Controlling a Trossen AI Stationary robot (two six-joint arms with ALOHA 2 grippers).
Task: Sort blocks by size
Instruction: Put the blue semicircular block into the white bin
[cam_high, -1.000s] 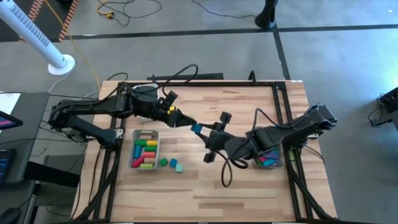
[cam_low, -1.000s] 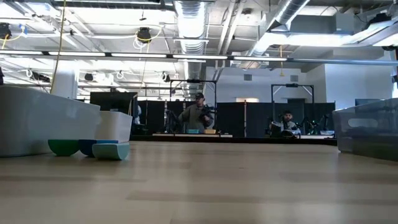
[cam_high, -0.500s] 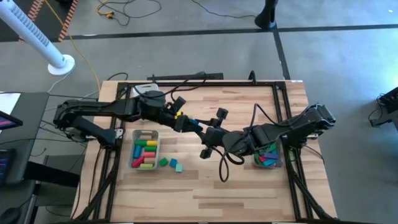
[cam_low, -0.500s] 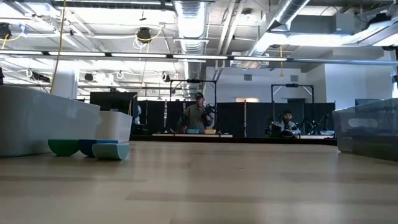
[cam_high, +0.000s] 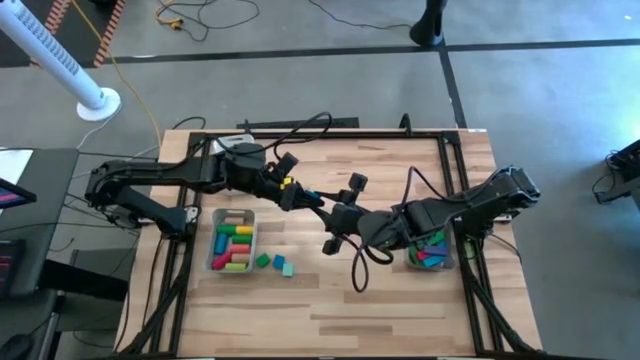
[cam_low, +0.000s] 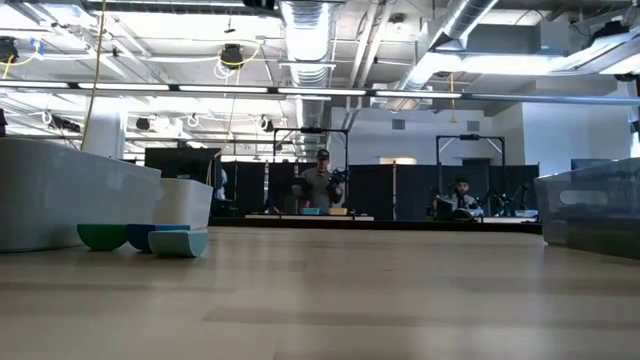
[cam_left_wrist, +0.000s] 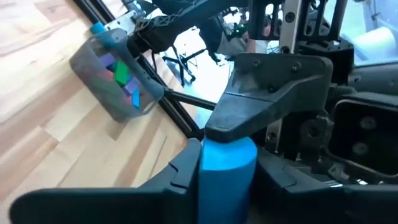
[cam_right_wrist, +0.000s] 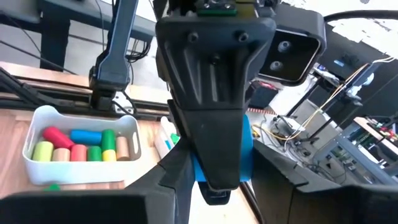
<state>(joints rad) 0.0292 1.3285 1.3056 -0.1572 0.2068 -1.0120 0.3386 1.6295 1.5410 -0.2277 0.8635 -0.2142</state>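
Both arms meet above the middle of the table (cam_high: 400, 300). The left gripper (cam_high: 318, 203) and the right gripper (cam_high: 333, 214) are nose to nose, and a blue block (cam_left_wrist: 225, 177) sits between them. In the left wrist view, the left gripper's own fingers (cam_left_wrist: 180, 174) are clamped on both sides of the blue block, while a finger of the right gripper lies across its top. In the right wrist view, the same block (cam_right_wrist: 244, 163) shows behind a finger of the left gripper, with the right gripper's own fingers (cam_right_wrist: 171, 168) flanking it. The left gripper is clenched on the blue block; the right gripper's fingers are part open at the block, and whether they press on it cannot be told. The block is held clear of the table surface. A white tray (cam_high: 232, 241) on the left side of the table holds a mixed set of red, green, yellow, blue and tan blocks. 3 loose blocks lie just beside the tray: a green block (cam_high: 263, 261), a blue block and a teal block (cam_high: 284, 267). In the low view, these loose blocks (cam_low: 176, 241) rest on the wood near the tray wall (cam_low: 60, 200). A clear bin (cam_high: 430, 252) at the right side, partly under the right arm, holds pink, teal and purple blocks. In the room behind the table, 2 persons (cam_low: 321, 186) are visible.
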